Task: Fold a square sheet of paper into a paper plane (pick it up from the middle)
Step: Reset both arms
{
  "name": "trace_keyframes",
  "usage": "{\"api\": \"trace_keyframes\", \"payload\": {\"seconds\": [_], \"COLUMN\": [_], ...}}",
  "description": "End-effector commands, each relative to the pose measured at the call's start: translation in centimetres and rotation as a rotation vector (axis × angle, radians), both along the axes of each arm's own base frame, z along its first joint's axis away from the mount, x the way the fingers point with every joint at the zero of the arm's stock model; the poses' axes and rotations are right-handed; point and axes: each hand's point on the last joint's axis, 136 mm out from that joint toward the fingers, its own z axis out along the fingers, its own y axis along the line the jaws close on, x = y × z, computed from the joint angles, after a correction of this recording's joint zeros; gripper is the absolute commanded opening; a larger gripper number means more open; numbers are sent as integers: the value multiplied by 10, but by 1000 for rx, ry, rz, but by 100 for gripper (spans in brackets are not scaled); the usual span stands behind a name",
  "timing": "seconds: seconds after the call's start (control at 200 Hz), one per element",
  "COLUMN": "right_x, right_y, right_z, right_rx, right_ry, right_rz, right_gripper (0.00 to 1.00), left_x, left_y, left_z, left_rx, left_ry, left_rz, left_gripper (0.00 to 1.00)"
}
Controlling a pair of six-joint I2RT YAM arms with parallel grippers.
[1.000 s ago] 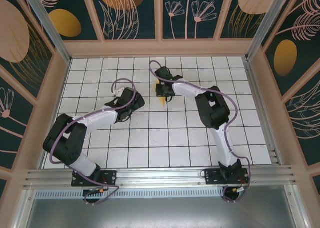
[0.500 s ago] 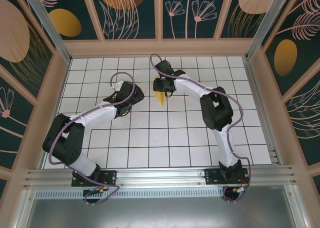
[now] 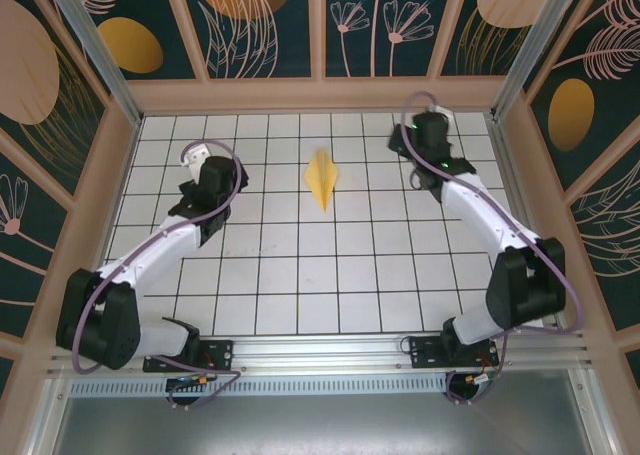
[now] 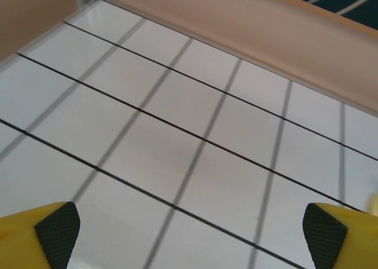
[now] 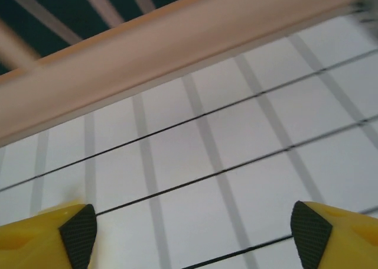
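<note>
top view, from the bottom of the frame upward: my two bases sit at the lower edge of a white gridded table [image 3: 300, 275]. my left arm bends up the left side of the frame, and my left pincer [image 3: 196, 158] ends over the upper left of the grid. my right arm climbs the right side, and my right pincer [image 3: 418, 110] ends at the upper right, close to the far wall [image 3: 320, 95]. between the two, at upper centre of the frame, the plane [image 3: 322, 178] lies flat on the tiles. it is a slim yellow dart with a centre crease, its long narrow end toward the bottom of the frame. it lies well apart from both pincers.

left wrist view: my left pincer [image 4: 189, 238] is spread wide. its yellow fingers with black pads [image 4: 57, 229] sit in the two bottom corners of the frame. white tiles show between them, and the tan wall crosses the top.

right wrist view: my right pincer [image 5: 194, 233] is spread wide too, one pad at lower left and the other at lower right. tiles show between them, and the wall runs across the upper part, a little blurred.
</note>
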Motion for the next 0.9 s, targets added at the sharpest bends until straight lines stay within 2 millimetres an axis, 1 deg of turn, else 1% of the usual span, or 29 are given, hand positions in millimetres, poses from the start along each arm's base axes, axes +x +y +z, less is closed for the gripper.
{"api": "trace_keyframes", "payload": {"seconds": [0.0,0.07,0.135,0.22,0.295,0.355,0.405,0.505,0.555,0.656,0.726,0.786,0.891], "right_x": [-15,-27,-39,-53,-61,-63,-63,-62,-60,-57,-59,-62,-68], "right_y": [-59,-87,-109,-126,-135,-135,-133,-130,-126,-114,-104,-97,-90], "right_z": [0,-15,-35,-63,-78,-88,-94,-103,-101,-92,-95,-95,-97], "right_rx": [-90,-78,-70,-75,-96,-122,-148,-186,-186,-176,-176,-181,-182], "right_ry": [-130,-170,-211,-205,-199,-194,-194,-216,-249,-307,-326,-354,-382], "right_rz": [-147,-172,-204,-233,-249,-227,-210,-174,-150,-77,-18,20,62], "right_gripper": [91,93,95,96,95,95,95,94,94,93,93,93,93], "left_x": [-14,-27,-33,-35,-31,-26,-21,-17,-16,-13,-11,-12,-13], "left_y": [47,68,76,84,87,88,85,75,72,70,69,69,70], "left_z": [12,8,6,-3,-17,-25,-31,-31,-29,-33,-33,-27,-34], "left_rx": [165,213,256,269,270,264,268,251,241,257,260,266,236], "left_ry": [-94,-125,-150,-165,-161,-170,-174,-234,-271,-276,-293,-331,-347], "left_rz": [136,203,210,190,140,105,54,-36,-64,-117,-147,-165,-195], "left_gripper": [99,98,99,99,98,98,98,99,98,99,99,99,99]}}
